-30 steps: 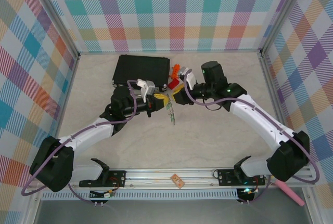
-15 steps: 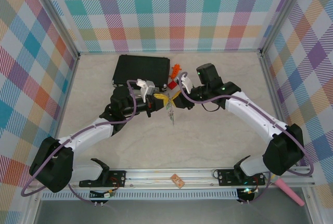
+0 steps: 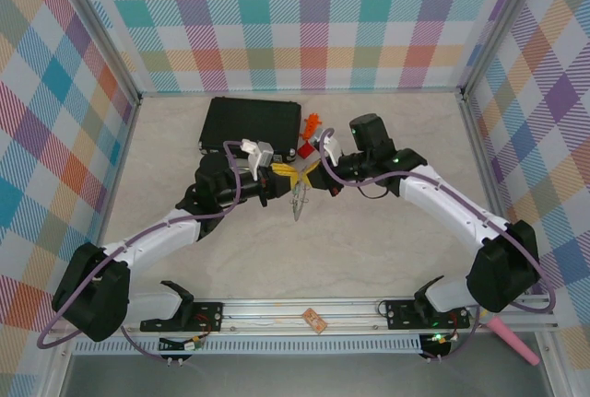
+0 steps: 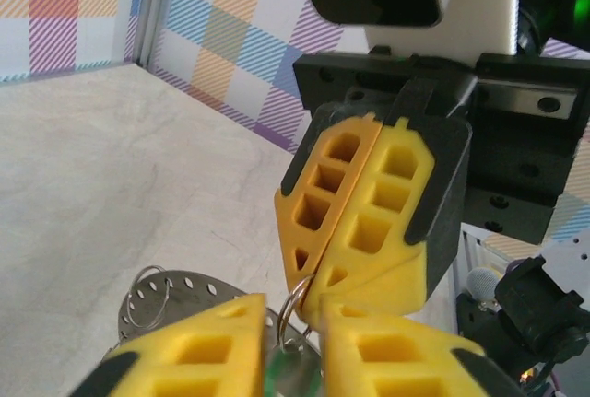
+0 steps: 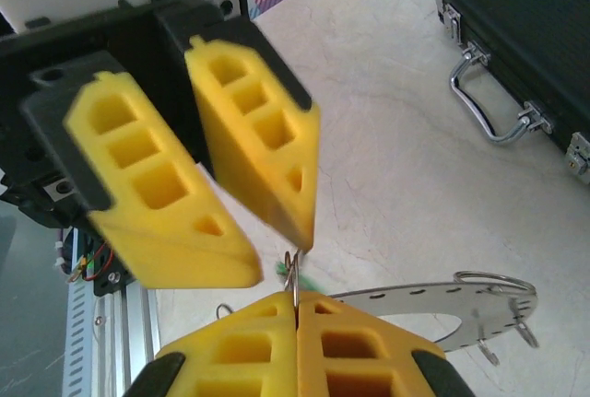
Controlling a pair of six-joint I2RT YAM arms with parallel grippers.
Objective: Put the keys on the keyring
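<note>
Right wrist view | my right gripper [image 5: 295, 303] pinched shut on wire loop of tiny green-tagged silver metal key [image 4: 290, 369] | left gripper [image 5: 277, 251] slightly parted, tip-to-tip with it | big flat grey metal keyring [image 5: 442, 309] just beside

Two grippers, the left gripper [image 5: 277, 254] and right gripper [image 5: 295, 305]; one keyring [image 5: 442, 309]; one small wire loop [image 5: 292, 277]; one black case [image 5: 525, 29].

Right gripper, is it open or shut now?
Shut. The right gripper has its yellow fingers pressed together, pinching a small wire ring at the tips.
</note>
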